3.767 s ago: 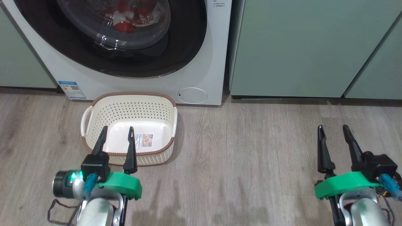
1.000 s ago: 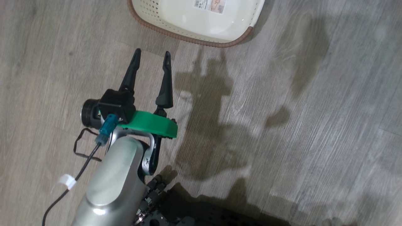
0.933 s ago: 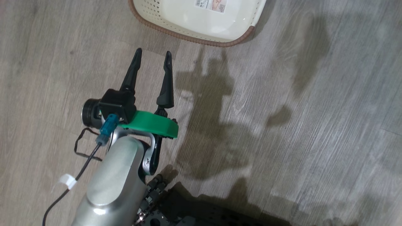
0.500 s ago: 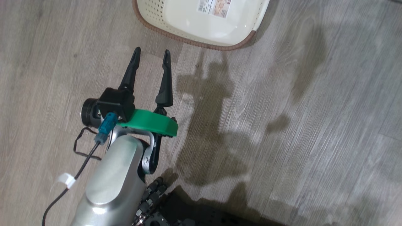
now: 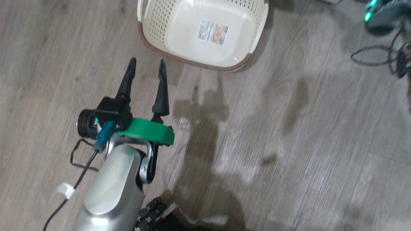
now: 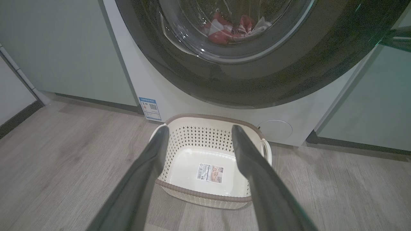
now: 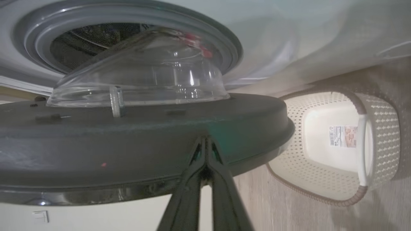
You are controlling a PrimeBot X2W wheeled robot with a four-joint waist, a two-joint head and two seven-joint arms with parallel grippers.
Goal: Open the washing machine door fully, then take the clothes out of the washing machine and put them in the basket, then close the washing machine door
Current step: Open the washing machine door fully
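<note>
My left gripper (image 5: 146,64) hangs open over the wood floor, just short of the cream basket (image 5: 192,62), which holds nothing. In the left wrist view the same basket (image 6: 179,144) stands before the white washing machine (image 6: 154,80), and red clothes (image 6: 224,30) show through the washing machine door (image 6: 224,83). In the right wrist view the door (image 7: 128,144) stands ajar, its clear bowl pulled out of the grey rubber ring (image 7: 224,48). My right gripper (image 7: 205,139) is shut, its tips against the edge of the black rim on the bowl side.
Pale green cabinets (image 6: 64,48) flank the machine on both sides. The right arm's wrist (image 5: 382,14) with green lights and a loose black cable (image 5: 369,56) show at the head view's top right. Open wood floor (image 5: 289,144) lies right of my left arm.
The head camera has swung, so the basket shows more fully and the right arm's wrist has come into the top right corner. My left gripper stays open and has moved a little lower.
</note>
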